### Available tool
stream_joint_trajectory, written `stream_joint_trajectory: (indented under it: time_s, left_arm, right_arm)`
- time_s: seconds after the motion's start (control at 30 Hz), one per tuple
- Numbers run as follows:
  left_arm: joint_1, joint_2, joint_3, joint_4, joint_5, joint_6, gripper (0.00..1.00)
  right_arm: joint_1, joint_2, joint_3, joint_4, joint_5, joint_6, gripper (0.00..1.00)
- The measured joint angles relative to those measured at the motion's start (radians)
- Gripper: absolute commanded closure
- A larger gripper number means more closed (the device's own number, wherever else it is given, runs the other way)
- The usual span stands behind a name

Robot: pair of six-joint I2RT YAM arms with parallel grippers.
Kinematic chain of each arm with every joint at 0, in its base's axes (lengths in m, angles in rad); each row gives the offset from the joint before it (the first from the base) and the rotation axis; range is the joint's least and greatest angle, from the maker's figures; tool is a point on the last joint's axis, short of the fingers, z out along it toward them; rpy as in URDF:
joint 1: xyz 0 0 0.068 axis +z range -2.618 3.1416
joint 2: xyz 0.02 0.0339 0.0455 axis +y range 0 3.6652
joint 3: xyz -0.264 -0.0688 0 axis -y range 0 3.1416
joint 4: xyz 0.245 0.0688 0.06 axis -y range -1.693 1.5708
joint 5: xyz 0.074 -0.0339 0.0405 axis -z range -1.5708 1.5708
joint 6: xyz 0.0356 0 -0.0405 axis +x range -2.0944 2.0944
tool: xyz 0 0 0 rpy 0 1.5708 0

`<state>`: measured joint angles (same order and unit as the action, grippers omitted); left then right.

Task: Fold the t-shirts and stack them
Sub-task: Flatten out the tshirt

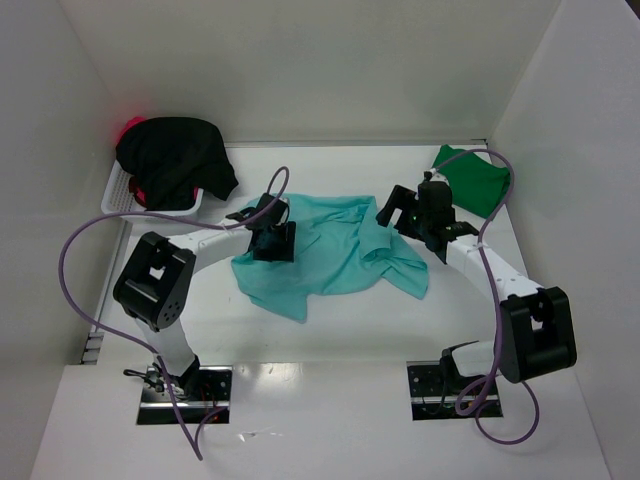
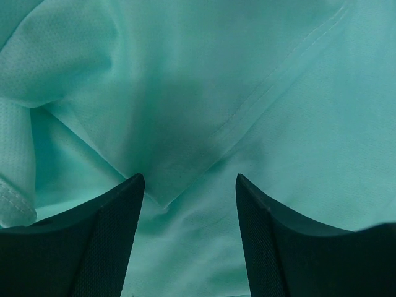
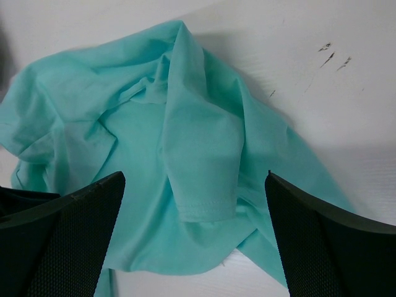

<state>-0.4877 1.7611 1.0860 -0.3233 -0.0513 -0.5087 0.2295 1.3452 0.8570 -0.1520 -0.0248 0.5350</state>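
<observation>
- Light teal t-shirt (image 1: 335, 260) lies crumpled in the middle of the bench (image 1: 330, 340). It is spread unevenly, with one flap reaching toward the near edge on the left and another trailing toward the right edge.
- The left end effector (image 2: 187, 180) is low over the left part of that shirt. Its fingers stand apart, and a folded corner of teal cloth lies in the gap between them; the wrist view shows no pinch on it.
- The right end effector (image 3: 195, 175) hovers over the right part of the same shirt, fingers spread wide with nothing between them. Below it, a hemmed sleeve (image 3: 201, 204) lies folded across the body of the shirt.
- The dark green t-shirt (image 1: 475, 180) sits at the far right corner of the bench, fairly flat and apart from the teal one.
- A white basket (image 1: 118, 200) stands at the far left corner. The black t-shirt (image 1: 175, 160) is heaped on it and hangs over its rim.
- The red-pink t-shirt (image 1: 130, 128) shows only as small patches behind and below the black one.
</observation>
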Motion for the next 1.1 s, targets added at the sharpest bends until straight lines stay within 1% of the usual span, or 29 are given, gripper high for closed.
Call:
stream_joint_trajectory:
  time_s: [0.1, 0.13, 0.17, 0.23, 0.27, 0.33, 0.37, 0.47, 0.5, 0.53, 0.8, 0.9, 1.1]
  left_arm:
    - [0.0, 0.0, -0.007, -0.001, -0.007, 0.0, 0.32]
    - [0.0, 0.0, -0.008, 0.0, -0.007, -0.001, 0.34]
    - [0.0, 0.0, -0.009, 0.0, -0.008, -0.001, 0.38]
    - [0.0, 0.0, -0.013, 0.001, -0.011, -0.001, 0.5]
    - [0.0, 0.0, -0.013, 0.0, -0.013, -0.002, 0.58]
    - [0.0, 0.0, -0.013, 0.002, -0.017, -0.012, 0.68]
    - [0.0, 0.0, -0.013, 0.002, -0.021, -0.014, 0.75]
    - [0.0, 0.0, -0.013, 0.002, -0.023, -0.02, 0.88]
    - [0.0, 0.0, -0.013, 0.002, -0.024, -0.023, 0.95]
    - [0.0, 0.0, -0.013, 0.002, -0.026, -0.018, 0.99]
    - [0.0, -0.001, -0.013, 0.001, -0.033, -0.019, 1.0]
    - [0.0, -0.016, -0.013, -0.006, -0.039, -0.018, 1.0]
    - [0.009, -0.101, 0.019, -0.041, -0.049, -0.01, 1.0]
  right_arm:
    - [0.0, 0.0, 0.0, 0.0, -0.009, 0.0, 0.01]
    - [0.0, 0.0, 0.0, 0.0, -0.01, 0.0, 0.01]
    - [0.0, 0.0, 0.0, 0.0, -0.012, 0.0, 0.01]
    - [0.0, 0.0, 0.0, 0.0, -0.014, 0.0, 0.01]
    - [0.0, 0.0, 0.0, 0.0, -0.015, 0.0, 0.01]
    - [0.0, 0.0, 0.0, 0.0, -0.017, 0.0, 0.01]
    - [0.0, -0.001, 0.0, 0.0, -0.017, 0.0, 0.01]
    - [0.002, -0.002, 0.0, 0.0, -0.017, 0.0, 0.02]
    - [0.004, -0.005, 0.0, 0.0, -0.017, 0.0, 0.02]
    - [0.005, -0.006, 0.0, -0.001, -0.017, 0.0, 0.02]
    - [0.04, -0.039, 0.0, -0.016, -0.017, 0.018, 0.05]
    - [0.076, -0.05, 0.0, -0.032, -0.017, 0.027, 0.05]
    - [0.168, -0.057, -0.001, -0.045, -0.001, 0.061, 0.06]
